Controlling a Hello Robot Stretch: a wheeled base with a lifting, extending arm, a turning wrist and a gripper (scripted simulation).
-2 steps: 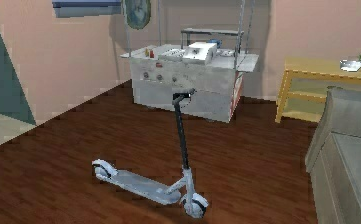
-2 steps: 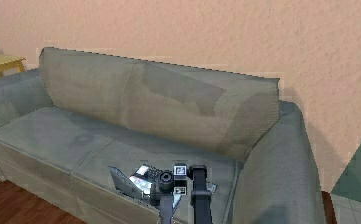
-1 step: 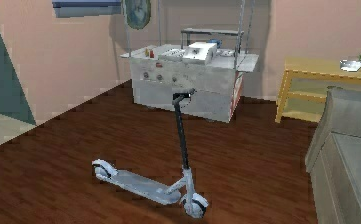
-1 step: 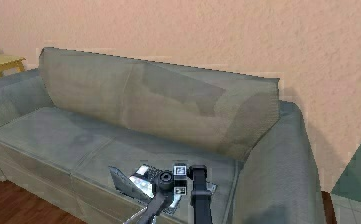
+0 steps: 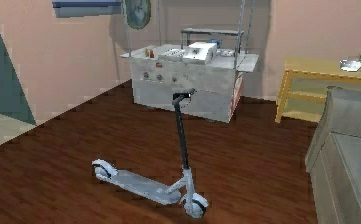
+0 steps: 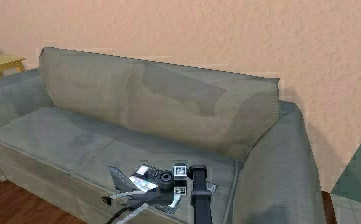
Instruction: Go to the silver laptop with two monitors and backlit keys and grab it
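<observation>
The dark arm rises from the arm side view's bottom edge, with its white marker squares at the far end. Left of them is my gripper, low over the seat of a grey sofa. A flat silvery-grey thing with dark patches lies on the seat cushion right at the gripper. It could be the laptop, but its shape is too small to be sure. I cannot tell whether the gripper holds anything.
A kick scooter stands on the dark wood floor ahead. Behind it is a grey counter with small items and a white thing on top. A yellow table and the sofa's end are at the forward view's right.
</observation>
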